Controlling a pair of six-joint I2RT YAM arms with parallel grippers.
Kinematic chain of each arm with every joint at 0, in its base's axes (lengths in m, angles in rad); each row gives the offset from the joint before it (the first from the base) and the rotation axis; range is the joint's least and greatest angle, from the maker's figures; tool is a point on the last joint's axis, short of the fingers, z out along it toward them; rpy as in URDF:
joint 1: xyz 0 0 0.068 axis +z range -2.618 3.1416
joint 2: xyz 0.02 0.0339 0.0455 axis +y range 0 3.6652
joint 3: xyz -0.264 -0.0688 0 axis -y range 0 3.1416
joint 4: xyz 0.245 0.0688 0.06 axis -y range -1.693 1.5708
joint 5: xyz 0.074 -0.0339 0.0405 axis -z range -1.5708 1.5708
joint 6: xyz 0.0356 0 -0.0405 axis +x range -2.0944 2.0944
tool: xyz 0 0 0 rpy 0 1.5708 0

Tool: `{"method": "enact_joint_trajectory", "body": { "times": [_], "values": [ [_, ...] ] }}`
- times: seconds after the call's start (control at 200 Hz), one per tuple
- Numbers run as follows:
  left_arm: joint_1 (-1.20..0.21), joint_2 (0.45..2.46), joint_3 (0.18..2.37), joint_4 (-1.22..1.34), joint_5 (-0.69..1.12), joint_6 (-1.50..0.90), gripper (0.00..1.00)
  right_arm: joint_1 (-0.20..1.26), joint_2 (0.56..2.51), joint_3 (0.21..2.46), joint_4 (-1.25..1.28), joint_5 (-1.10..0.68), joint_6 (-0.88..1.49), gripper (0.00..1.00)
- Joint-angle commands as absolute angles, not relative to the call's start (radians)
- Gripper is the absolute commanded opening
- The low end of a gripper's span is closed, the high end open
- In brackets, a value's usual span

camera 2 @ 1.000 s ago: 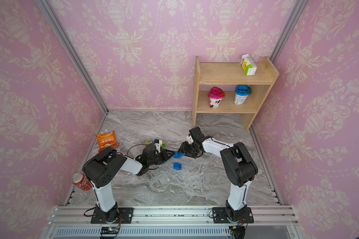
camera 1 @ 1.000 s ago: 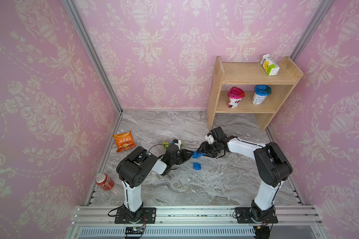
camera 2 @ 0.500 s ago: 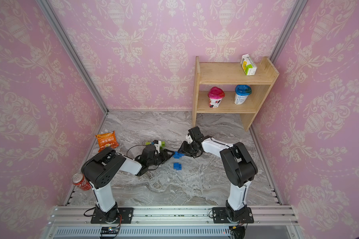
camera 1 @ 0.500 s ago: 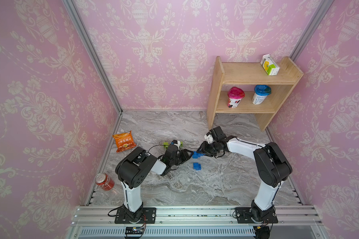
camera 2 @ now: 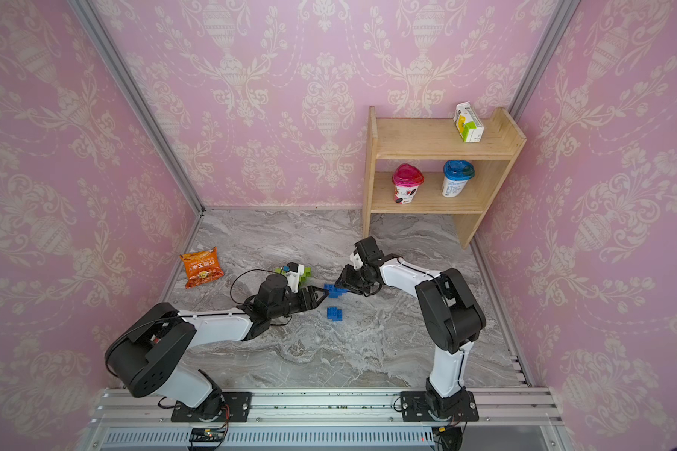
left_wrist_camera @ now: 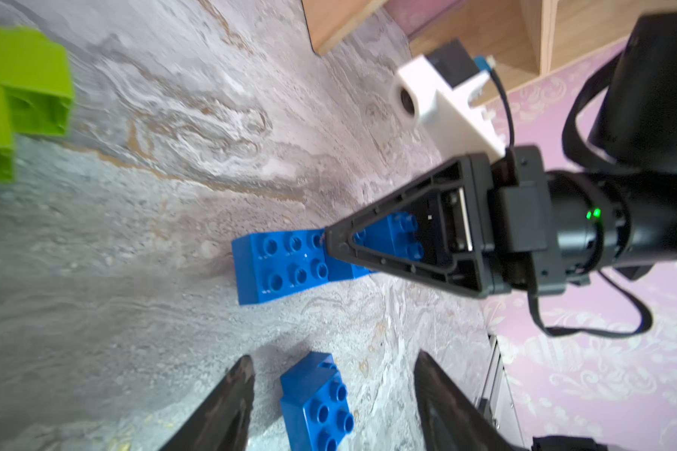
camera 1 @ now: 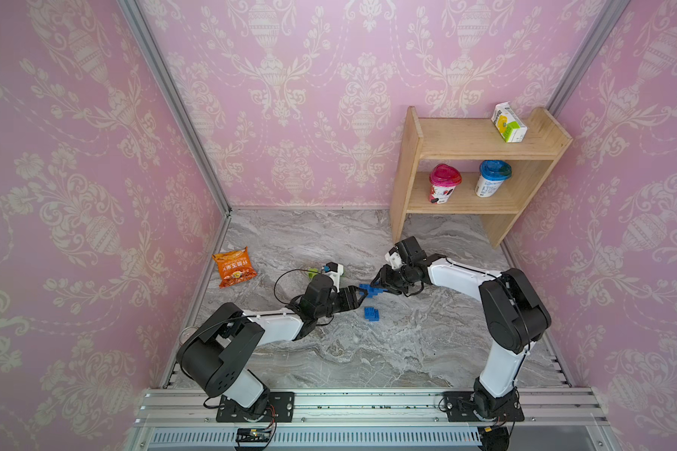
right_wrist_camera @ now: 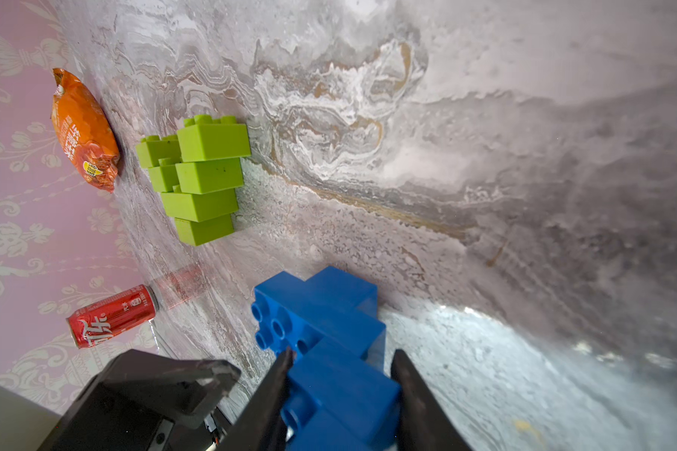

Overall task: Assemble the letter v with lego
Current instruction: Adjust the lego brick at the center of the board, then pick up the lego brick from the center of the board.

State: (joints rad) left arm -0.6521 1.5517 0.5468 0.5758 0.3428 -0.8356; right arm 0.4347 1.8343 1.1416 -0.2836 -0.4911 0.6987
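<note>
so the right gripper (right_wrist_camera: 341, 357) is clamped on the right end of the blue stack (right_wrist_camera: 321, 308), a stepped run of blue lego down at the marble table (camera 1: 368, 351), roughly mid-floor. the left gripper (left_wrist_camera: 333, 357) sits right in front of it, fingers spread with nothing in them, and the loose blue brick (left_wrist_camera: 317, 406) lies just beyond the gap. the green stack (right_wrist_camera: 202, 183) stands apart, over toward the snack bag (camera 1: 233, 267)

what could bite them imo: the two grippers are nearly nose to nose, so a push forward from either side risks a finger knock, which could pop a stud joint or twist the stack out of the grip. the loose brick could also skate away if the left fingers come down off-centre

room-wise it looks fine: plenty of bare marble toward the rail, shelf (camera 1: 407, 175) well off behind the right arm, can (right_wrist_camera: 112, 316) out by the wall
</note>
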Motion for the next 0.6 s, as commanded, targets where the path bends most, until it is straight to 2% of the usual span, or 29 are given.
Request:
{"method": "enact_joint_trajectory", "body": {
  "times": [0.0,0.595],
  "values": [
    [-0.688,1.583,0.589,0.467,0.375,-0.702,0.66,0.443,1.851,1.166,-0.341,-0.492,0.655,0.42],
    [-0.721,1.662,0.677,0.397,0.384,-0.552,0.66,0.418,1.835,1.197,-0.449,-0.531,0.538,0.43]
  ]
}}
